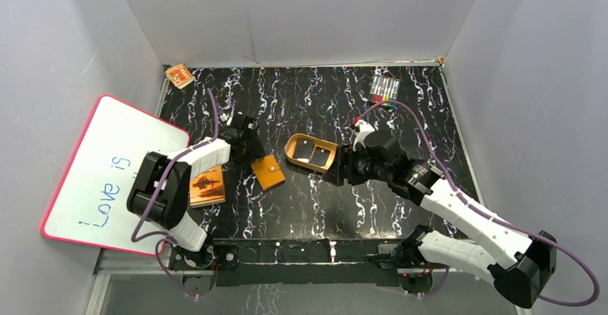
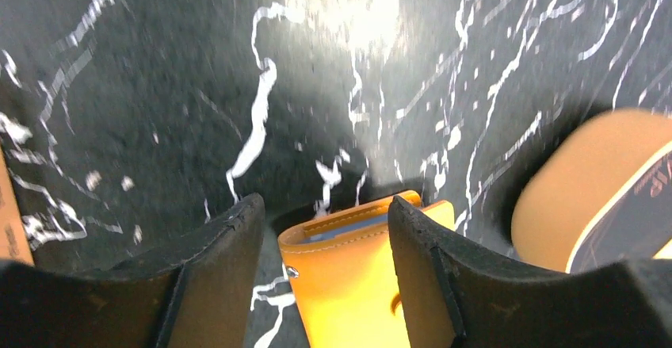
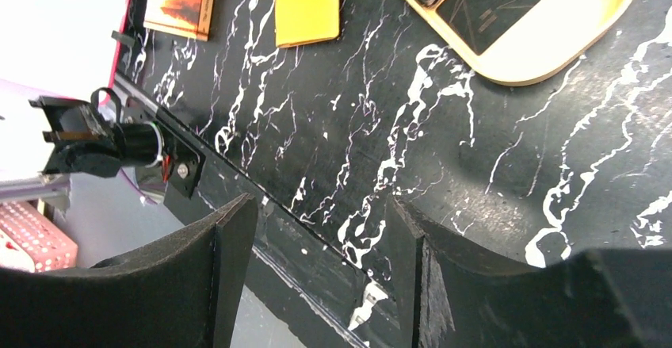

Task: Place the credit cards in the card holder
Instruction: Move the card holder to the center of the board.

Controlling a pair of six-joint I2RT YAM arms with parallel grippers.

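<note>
The card holder (image 1: 269,172) is a closed orange-brown wallet with a snap tab, lying flat on the black marbled table. In the left wrist view it (image 2: 349,277) lies partly between my fingers, with pale blue-grey sleeves showing at its edge. My left gripper (image 2: 321,205) is open, with one finger over the holder; from above it (image 1: 251,150) sits at the holder's far left corner. Two black credit cards (image 1: 303,148) (image 1: 323,156) lie in the tan oval tray (image 1: 290,150). My right gripper (image 3: 321,205) is open and empty, just right of the tray (image 1: 337,171).
An orange printed booklet (image 1: 206,186) lies left of the holder. A whiteboard (image 1: 107,171) leans at the left. Markers (image 1: 385,87) lie at the back right and a small orange item (image 1: 179,76) at the back left. The right wrist view shows the tray rim (image 3: 555,55) and the table's front rail (image 3: 261,197).
</note>
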